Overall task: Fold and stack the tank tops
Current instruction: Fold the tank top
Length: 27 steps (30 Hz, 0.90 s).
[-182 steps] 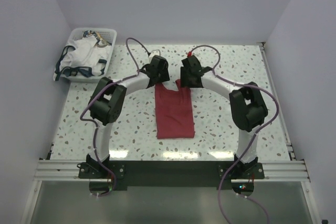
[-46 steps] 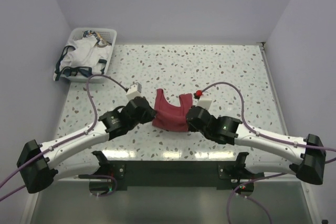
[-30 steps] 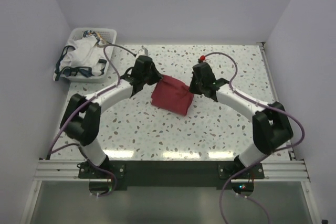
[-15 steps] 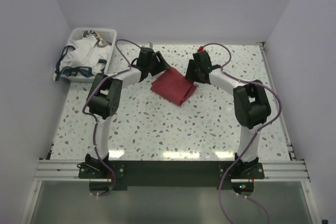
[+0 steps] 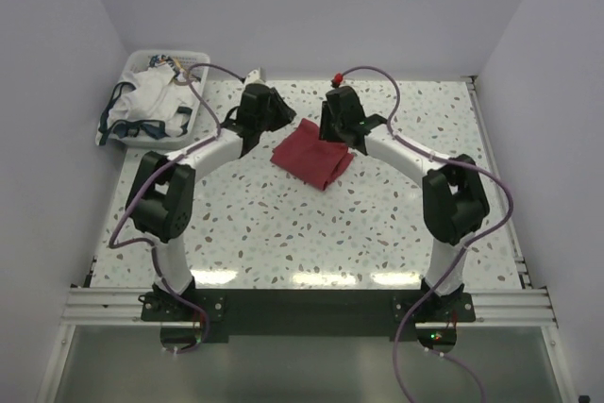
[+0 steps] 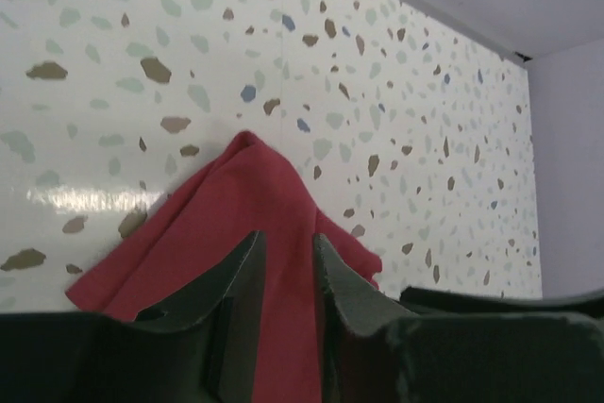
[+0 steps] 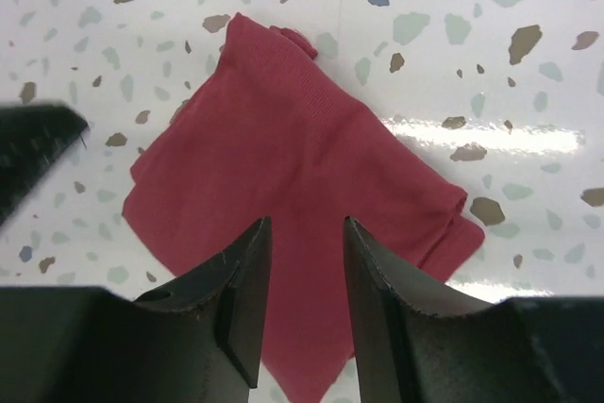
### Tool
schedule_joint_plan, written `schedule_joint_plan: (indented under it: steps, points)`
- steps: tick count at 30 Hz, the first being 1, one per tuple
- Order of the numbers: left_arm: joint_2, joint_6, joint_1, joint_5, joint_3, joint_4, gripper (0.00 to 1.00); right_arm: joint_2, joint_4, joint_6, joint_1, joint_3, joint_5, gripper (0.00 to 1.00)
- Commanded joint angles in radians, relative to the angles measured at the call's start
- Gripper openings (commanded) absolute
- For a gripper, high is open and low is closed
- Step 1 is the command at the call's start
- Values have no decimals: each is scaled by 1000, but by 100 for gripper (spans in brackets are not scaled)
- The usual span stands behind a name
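The plain dark red cloth tank top (image 5: 313, 155) is found folded into a compact packet. It lies skewed on the speckled terrazzo-pattern counter (image 5: 283, 224), toward the far middle. The white tank top (image 5: 149, 101) with navy trim is noted bunched in the white slatted plastic basket (image 5: 196, 56) at the far left corner, well apart from the red packet.

The left end effector (image 6: 287, 244) is seen with its jaws a modest way apart, over a far corner of the packet; nothing is gripped. The right end effector (image 7: 305, 226) is likewise partly parted above the packet's middle, and no cloth is pinched between its fingers.

Step judged: red fold set down and released; white top not yet handled. For a clean result, both end effectors should be lifted straight up so that no layer is dragged. A doubled edge on the packet's right side looks slightly loose and may need pressing flat. The packet is best squared before anything is stacked on it.
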Motion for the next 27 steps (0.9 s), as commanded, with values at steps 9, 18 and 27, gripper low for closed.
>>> schedule_joint_plan:
  steps: [9,18,27]
  points:
    - [109,-36,-137,-32,-90,10,23,206,-25,39,-118,74,-66,38]
    - [152,-21,-148,-28,-79,-41,23,121,5,110,-132,-93,-109,38]
    - [56,22,-150,-25,-50,-90,27,-169,277,300,-26,-597,-186,37]
